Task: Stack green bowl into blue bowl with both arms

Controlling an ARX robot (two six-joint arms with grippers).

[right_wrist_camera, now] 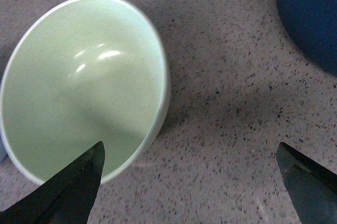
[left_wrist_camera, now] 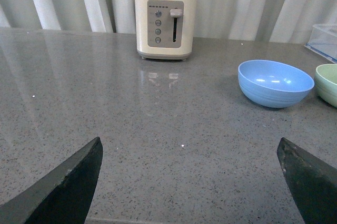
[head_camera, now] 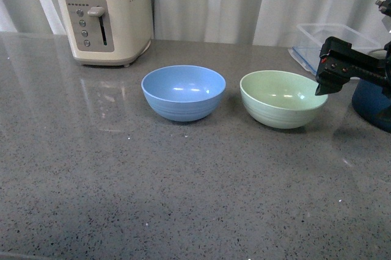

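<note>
The left gripper (left_wrist_camera: 188,142) is hovering low over the bare worktop (left_wrist_camera: 158,129), its jaws spread wide and gripping nothing. A cream toaster (head_camera: 104,19) is standing at the back left. The blue bowl (head_camera: 183,92) is sitting upright mid-worktop, and the green bowl (head_camera: 283,98) is sitting just right of it; the 2 are apart. The right gripper (head_camera: 330,71) is hanging at the green bowl's right rim, jaws wide open and empty, beside a dark blue pot (head_camera: 372,104).

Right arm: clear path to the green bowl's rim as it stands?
Probably yes. The right gripper hangs open beside the green bowl, one of its fingers close to the rim, nothing between. The dark blue pot sits on its other side, out of the way.
</note>
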